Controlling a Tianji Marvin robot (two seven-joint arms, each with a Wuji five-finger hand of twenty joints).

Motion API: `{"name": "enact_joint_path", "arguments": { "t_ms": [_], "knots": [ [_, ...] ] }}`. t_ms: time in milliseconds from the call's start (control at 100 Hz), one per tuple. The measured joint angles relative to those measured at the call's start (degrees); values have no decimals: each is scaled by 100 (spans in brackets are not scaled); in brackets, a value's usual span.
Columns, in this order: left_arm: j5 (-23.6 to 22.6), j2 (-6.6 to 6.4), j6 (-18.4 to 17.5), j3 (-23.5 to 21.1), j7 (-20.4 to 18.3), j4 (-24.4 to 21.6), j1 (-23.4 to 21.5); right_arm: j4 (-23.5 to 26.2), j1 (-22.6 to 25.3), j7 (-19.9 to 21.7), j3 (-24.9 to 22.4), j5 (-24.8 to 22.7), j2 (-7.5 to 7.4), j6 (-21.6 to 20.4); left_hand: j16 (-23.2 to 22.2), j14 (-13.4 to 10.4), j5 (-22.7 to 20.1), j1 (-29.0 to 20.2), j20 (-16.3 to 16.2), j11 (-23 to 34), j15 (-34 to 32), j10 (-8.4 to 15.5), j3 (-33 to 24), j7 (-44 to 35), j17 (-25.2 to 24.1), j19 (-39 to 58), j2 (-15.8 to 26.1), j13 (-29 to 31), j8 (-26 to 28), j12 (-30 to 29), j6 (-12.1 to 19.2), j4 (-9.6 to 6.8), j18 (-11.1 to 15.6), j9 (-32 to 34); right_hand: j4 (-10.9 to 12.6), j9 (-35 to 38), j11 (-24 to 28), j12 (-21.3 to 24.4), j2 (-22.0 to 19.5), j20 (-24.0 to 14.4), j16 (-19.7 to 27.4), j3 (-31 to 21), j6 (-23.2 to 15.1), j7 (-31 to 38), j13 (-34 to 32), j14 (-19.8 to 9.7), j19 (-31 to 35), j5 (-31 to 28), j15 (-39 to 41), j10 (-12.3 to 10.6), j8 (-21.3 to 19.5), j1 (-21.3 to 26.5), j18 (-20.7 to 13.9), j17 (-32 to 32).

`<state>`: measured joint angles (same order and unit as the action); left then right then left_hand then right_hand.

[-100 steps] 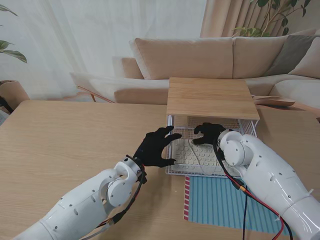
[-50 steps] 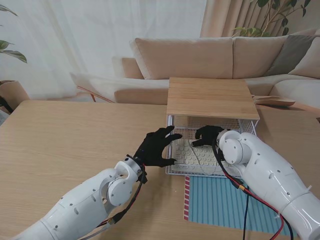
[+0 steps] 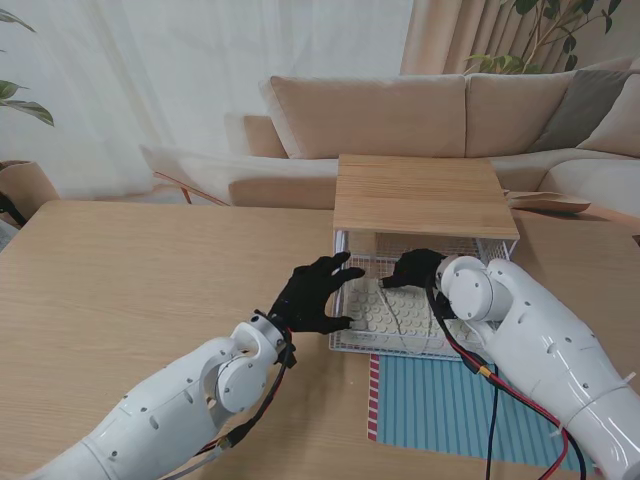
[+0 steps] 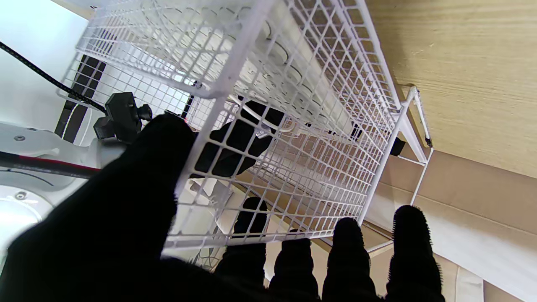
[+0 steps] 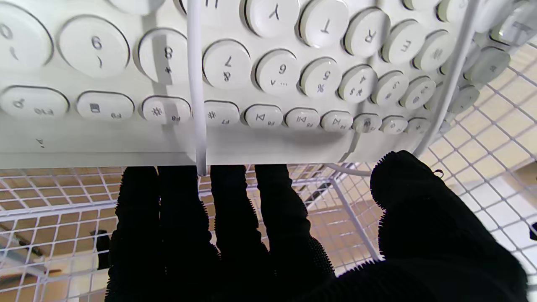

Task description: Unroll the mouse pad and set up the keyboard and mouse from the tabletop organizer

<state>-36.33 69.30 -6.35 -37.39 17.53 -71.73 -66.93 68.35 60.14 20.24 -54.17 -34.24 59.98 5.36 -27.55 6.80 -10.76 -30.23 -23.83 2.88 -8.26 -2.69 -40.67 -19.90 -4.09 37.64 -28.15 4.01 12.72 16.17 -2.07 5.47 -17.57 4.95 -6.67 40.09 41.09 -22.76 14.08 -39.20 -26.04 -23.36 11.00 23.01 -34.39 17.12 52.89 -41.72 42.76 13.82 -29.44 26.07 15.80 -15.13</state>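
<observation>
Keyboard (image 3: 392,312) lies flat in the white wire drawer (image 3: 342,340) of the tabletop organizer (image 3: 420,195), under its wooden top. A white cable (image 5: 196,84) crosses the round keys. The right hand (image 3: 414,268) grasps the keyboard's far edge, fingers curled under it. The left hand (image 3: 310,295) is open at the drawer's left front corner. The striped blue mouse pad (image 3: 450,405) lies unrolled just nearer to me, beside the right arm's red and black wires (image 3: 480,375).

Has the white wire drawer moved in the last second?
Yes. The white wire drawer has slid slightly nearer to me, out from under the wooden organizer top; its front rim now overlaps the blue striped mouse pad a little more.
</observation>
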Motion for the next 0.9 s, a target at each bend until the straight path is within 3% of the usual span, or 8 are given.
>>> {"name": "enact_joint_path", "arguments": {
  "t_ms": [190, 500, 670, 900],
  "knots": [
    [-3, 3, 16, 11, -28, -2, 0, 154, 77, 150, -158, 130, -20, 60, 0, 0, 0, 8, 38, 14, 0, 61, 0, 0, 0, 2, 1, 0, 0, 7, 0, 1, 0, 0, 0, 60, 5, -153, -1, -56, -69, 0, 9, 28, 0, 27, 417, -28, 22, 74, -9, 2, 60, -126],
    [4, 8, 65, 14, -45, -25, -11, 595, 242, 616, -515, 182, -119, 81, 0, 0, 0, 11, 48, 14, 0, 93, 7, 0, 0, 4, 0, 0, 0, 79, 0, 1, 0, 0, 0, -69, 178, -342, -1, -83, -160, 0, 22, 18, 11, 27, 490, 102, 22, 133, -16, 14, 63, -50],
    [10, 9, 76, 16, -54, -32, -12, 883, 348, 953, -725, 200, -189, 68, 0, 0, 0, 11, 49, 14, 0, 96, 8, 39, 0, 5, -1, 0, 0, 89, 0, 1, 0, 0, 0, -271, 243, -478, 18, -84, -291, -10, 56, 6, 167, 27, 490, 209, 24, 151, -20, 303, 63, 20],
    [6, 8, 92, 15, -59, -44, -18, 1081, 359, 1336, -820, 271, -290, -45, 0, 0, 2, 11, 52, 14, 0, 96, 8, 264, 0, 5, -1, 0, -117, 154, 0, 1, 0, 0, 0, -668, 640, -1011, 487, -85, -458, -707, 2, 20, 182, 27, 490, 515, 66, 156, -300, 381, 63, -64]
  ]
}}
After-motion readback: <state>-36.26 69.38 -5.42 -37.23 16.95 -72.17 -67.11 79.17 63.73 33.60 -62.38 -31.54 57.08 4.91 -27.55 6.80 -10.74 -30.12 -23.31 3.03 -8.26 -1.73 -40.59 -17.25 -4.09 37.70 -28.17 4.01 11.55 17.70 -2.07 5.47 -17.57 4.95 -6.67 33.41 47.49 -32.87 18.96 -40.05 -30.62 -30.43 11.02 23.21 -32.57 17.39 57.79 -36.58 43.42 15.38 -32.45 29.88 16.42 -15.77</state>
